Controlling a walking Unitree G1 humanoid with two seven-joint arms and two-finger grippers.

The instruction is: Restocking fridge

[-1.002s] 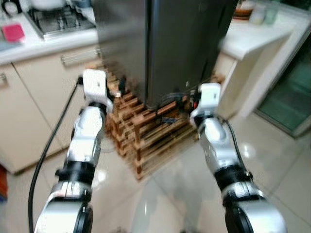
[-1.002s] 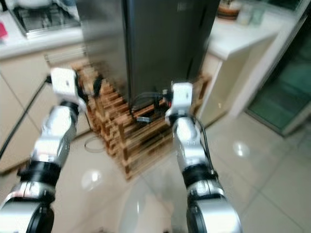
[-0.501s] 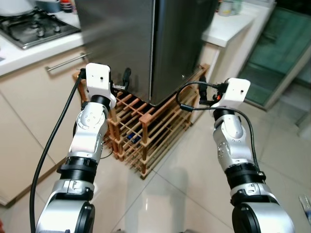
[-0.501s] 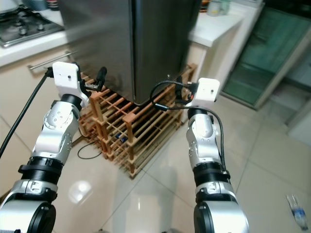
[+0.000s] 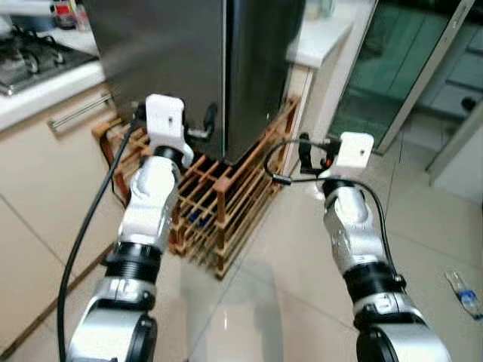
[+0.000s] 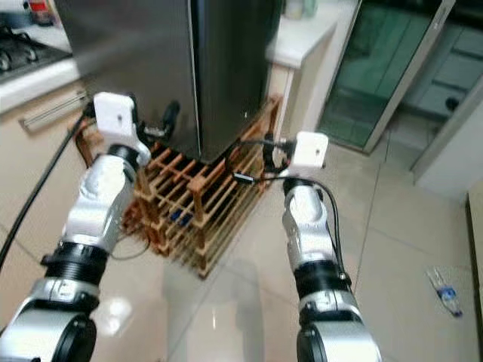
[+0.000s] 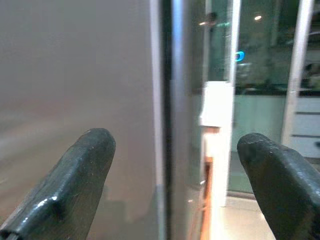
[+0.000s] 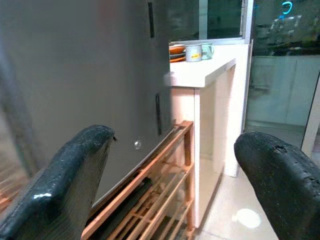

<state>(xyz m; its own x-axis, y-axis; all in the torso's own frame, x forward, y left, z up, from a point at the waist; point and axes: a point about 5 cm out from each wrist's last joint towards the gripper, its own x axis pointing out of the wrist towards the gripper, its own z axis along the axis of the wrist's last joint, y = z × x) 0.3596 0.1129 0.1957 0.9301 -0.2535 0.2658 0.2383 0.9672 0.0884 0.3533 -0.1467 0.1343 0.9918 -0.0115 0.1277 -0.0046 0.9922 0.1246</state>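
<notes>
Steel fridge (image 5: 196, 68) on wooden rack (image 5: 226, 192); left gripper (image 7: 170, 165) and right gripper (image 8: 170, 165) spread, empty; square up before reaching

You see a dark steel-grey fridge (image 5: 204, 68), an orange-brown slatted rack (image 5: 226, 200), a white counter (image 5: 321, 41) and glossy beige tiles (image 5: 294, 279).
</notes>
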